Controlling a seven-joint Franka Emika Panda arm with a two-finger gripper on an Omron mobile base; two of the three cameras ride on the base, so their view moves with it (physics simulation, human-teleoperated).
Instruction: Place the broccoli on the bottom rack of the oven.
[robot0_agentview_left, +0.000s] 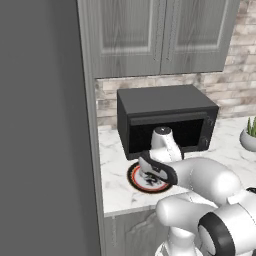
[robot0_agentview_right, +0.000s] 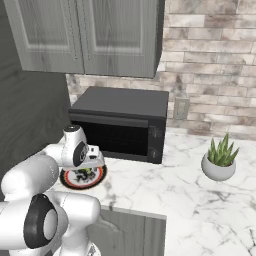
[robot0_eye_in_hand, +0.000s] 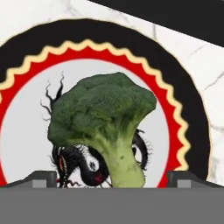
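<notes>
Green: one broccoli (robot0_eye_in_hand: 105, 122), one potted plant.

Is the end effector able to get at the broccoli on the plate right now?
Probably yes. The end effector hangs right over the plate, its open fingers either side of the broccoli stalk, with nothing between them.

One broccoli (robot0_eye_in_hand: 103, 120) is counted, lying on one round plate (robot0_eye_in_hand: 188, 118) with a black and red rim. One black box appliance (robot0_agentview_right: 120, 122) is seen on the marble table (robot0_agentview_right: 165, 192), with two small knobs on its front. One potted plant (robot0_agentview_right: 219, 159) is counted. Two grey cabinet doors (robot0_agentview_left: 162, 35) are seen overhead. One wall outlet (robot0_agentview_right: 180, 108) is counted on the brick wall.
</notes>
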